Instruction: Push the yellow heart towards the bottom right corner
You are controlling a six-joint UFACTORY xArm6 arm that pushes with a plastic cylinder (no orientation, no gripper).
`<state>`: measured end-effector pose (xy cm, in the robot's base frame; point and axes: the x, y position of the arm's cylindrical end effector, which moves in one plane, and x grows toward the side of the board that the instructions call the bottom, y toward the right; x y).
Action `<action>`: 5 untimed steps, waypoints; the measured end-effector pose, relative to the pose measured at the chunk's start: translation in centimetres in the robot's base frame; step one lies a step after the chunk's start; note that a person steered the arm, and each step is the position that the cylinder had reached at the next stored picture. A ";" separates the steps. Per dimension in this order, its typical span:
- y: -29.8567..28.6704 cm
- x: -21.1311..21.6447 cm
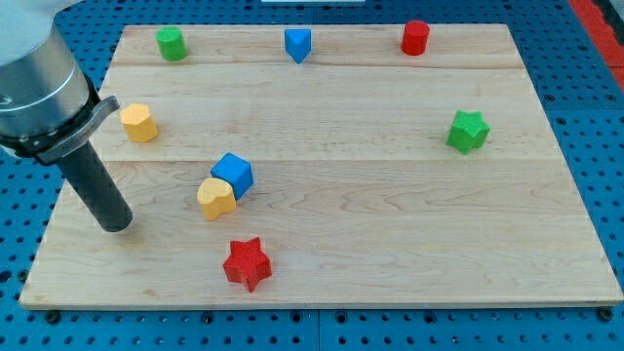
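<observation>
In the camera view, my tip (pixel 117 224) is resting on the board (pixel 390 244) near its left edge, well left of the yellow heart (pixel 215 198). I am carrying no pincer, only a bare rod. The heart is sitting left of centre, touching the blue cube (pixel 233 175) above it. The red star (pixel 247 263) is lying just below them, apart.

Pale wooden board (pixel 390 195) filling most of the frame, plank seams running left to right across it. Blue perforated base plate (pixel 585 117) showing around all edges, rows of small dark holes. Red strip (pixel 600 18) peeking in at upper right corner. Even light falling, soft shadows lying on wood.
</observation>
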<state>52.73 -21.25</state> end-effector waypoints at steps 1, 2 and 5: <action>-0.5 -1.3; 1.4 -4.2; 15.9 -4.6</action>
<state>48.11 -5.39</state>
